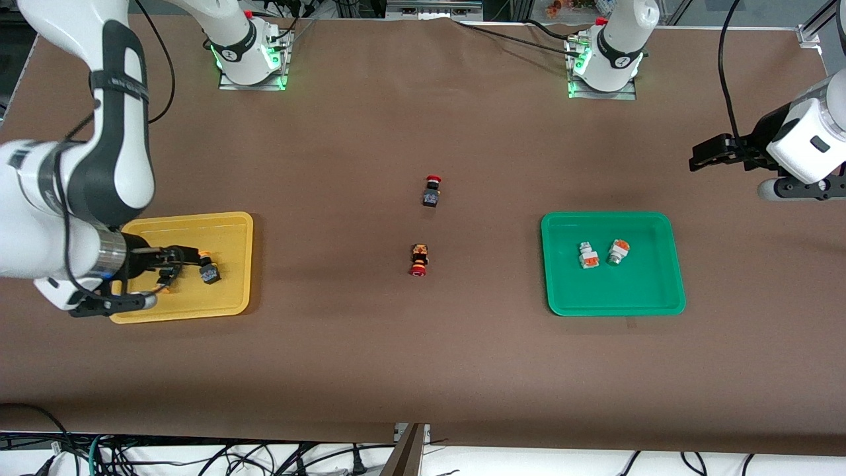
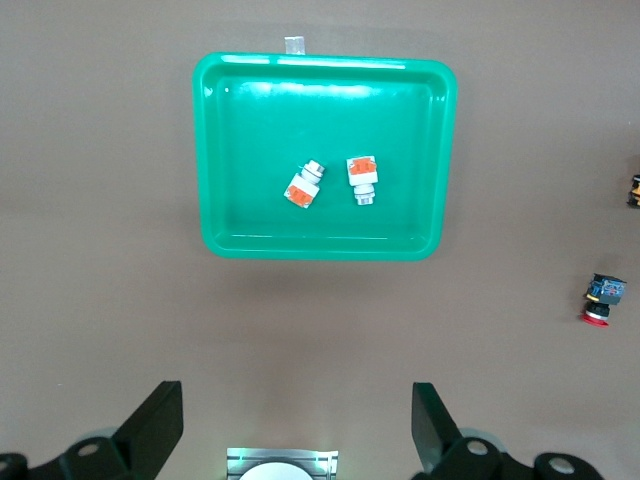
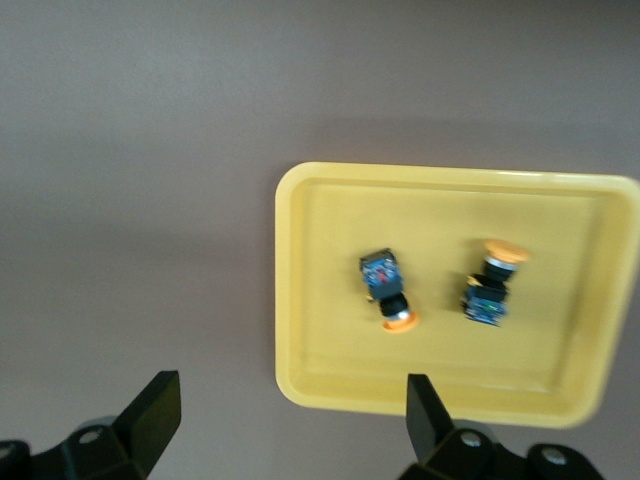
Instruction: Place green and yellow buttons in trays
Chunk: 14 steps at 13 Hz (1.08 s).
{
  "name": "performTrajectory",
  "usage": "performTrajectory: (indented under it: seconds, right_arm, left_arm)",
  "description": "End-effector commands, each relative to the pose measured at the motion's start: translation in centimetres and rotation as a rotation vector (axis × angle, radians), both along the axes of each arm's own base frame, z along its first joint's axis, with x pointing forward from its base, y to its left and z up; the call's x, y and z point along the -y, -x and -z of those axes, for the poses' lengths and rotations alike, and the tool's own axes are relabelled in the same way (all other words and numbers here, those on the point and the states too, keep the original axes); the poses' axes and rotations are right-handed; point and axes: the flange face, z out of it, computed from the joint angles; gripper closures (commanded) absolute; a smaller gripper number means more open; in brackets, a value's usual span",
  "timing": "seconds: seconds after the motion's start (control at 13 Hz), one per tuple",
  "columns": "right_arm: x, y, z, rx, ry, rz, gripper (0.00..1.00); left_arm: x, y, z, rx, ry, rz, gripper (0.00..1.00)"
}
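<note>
The yellow tray (image 1: 228,228) lies toward the right arm's end and holds two dark-bodied buttons with yellow-orange caps (image 3: 388,295) (image 3: 490,280). In the front view one of them (image 1: 209,271) shows clearly; the other is mostly hidden by my right gripper (image 1: 173,262). That gripper hangs open and empty over the tray's edge; in its wrist view (image 3: 285,420) it holds nothing. The green tray (image 1: 661,291) holds two white-grey buttons with orange blocks (image 1: 587,255) (image 1: 618,251). My left gripper (image 1: 702,155) is open and empty, raised over the table's end past the green tray (image 2: 230,150).
Two dark switches with red caps lie mid-table between the trays, one (image 1: 431,191) farther from the front camera than the other (image 1: 419,259). Both show at the edge of the left wrist view (image 2: 602,298) (image 2: 634,190). Brown table cover all around.
</note>
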Motion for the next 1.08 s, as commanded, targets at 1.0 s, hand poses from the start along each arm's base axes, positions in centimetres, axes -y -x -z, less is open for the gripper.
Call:
performTrajectory:
  seconds: [1.0]
  right_arm:
    - [4.6, 11.4, -15.1, 0.09, 0.016, 0.074, 0.0]
  left_arm:
    - [-0.7, 0.4, 0.0, -0.001, -0.041, 0.018, 0.0]
